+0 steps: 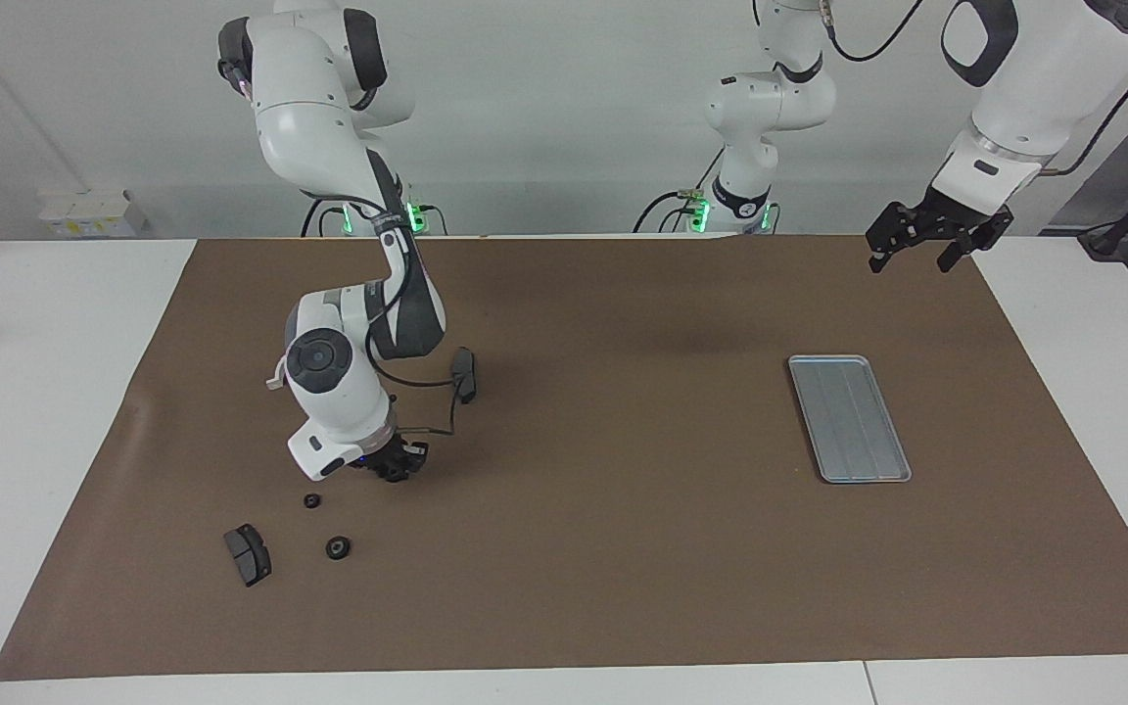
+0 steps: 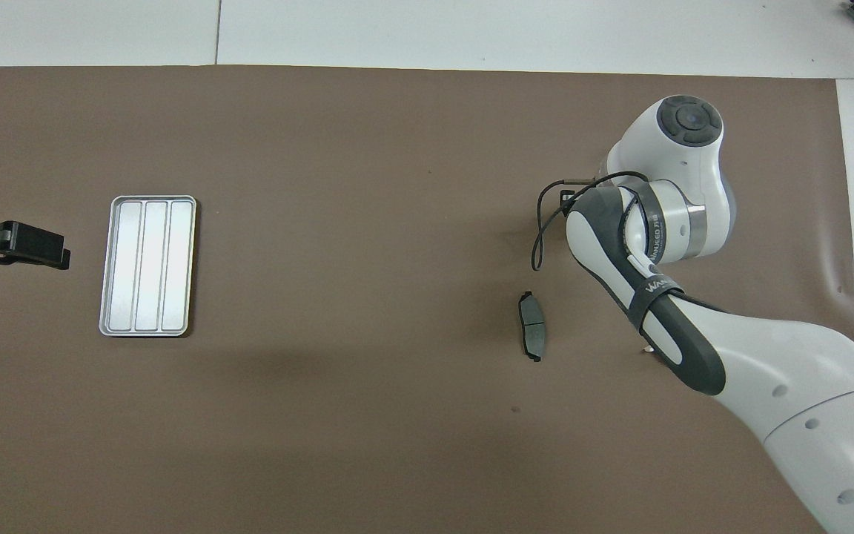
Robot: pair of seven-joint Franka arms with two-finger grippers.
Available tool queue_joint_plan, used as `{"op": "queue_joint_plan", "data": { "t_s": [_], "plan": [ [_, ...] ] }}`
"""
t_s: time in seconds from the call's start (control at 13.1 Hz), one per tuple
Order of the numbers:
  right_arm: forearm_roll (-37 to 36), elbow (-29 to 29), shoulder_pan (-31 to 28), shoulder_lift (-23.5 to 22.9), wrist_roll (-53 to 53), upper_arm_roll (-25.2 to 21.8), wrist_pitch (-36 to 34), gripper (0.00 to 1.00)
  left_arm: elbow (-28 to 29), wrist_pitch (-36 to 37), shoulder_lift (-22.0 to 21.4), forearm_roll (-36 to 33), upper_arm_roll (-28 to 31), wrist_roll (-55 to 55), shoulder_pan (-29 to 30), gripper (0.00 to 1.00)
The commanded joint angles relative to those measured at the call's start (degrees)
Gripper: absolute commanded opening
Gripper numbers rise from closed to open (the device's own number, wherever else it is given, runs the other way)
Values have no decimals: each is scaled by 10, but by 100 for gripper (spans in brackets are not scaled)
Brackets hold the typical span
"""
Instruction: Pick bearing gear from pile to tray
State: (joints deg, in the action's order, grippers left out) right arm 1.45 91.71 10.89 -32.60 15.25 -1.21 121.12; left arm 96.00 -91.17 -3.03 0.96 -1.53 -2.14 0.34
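Facing view: the right gripper (image 1: 391,470) is down low over the brown mat (image 1: 623,548) toward the right arm's end of the table, its black fingers bunched together beneath the white wrist. Whether they pinch anything I cannot tell, because the fingertips merge into one dark clump. Just beside it, farther from the robots, lies a small bearing gear (image 1: 311,501), a black ring flat on the mat. A second bearing gear (image 1: 338,547), slightly larger, lies farther out again, and a dark brake pad (image 1: 248,554) rests near it toward the table's end. Another brake pad (image 1: 465,373) lies nearer to the robots, beside the right arm's elbow (the arm's black cable loops just past it). From overhead that pad (image 2: 532,326) shows clearly, while the right arm's wrist covers the gripper and the small parts. The tray (image 1: 849,418) sits flat on the mat toward the left arm's end of the table, well apart from the black parts, its ridged floor bare. The left gripper (image 1: 924,257) waits in the air, raised above the middle of the mat's edge at that end, with its fingers spread wide and nothing between them.
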Motion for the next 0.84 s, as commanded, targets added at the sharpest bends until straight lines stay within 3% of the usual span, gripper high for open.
{"op": "queue_joint_plan", "data": {
  "t_s": [0.0, 0.3, 0.76],
  "plan": [
    [-5, -17, 8, 17, 7, 12, -4, 0, 11, 5, -12, -10, -5, 2, 6, 100],
    [-7, -53, 57, 32, -4, 47, 14, 0, 11, 5, -12, -10, -5, 3, 5, 100],
    [-5, -51, 162, 29, 20, 48, 178, 0, 11, 5, -12, -10, -5, 2, 5, 100]
  ]
}}
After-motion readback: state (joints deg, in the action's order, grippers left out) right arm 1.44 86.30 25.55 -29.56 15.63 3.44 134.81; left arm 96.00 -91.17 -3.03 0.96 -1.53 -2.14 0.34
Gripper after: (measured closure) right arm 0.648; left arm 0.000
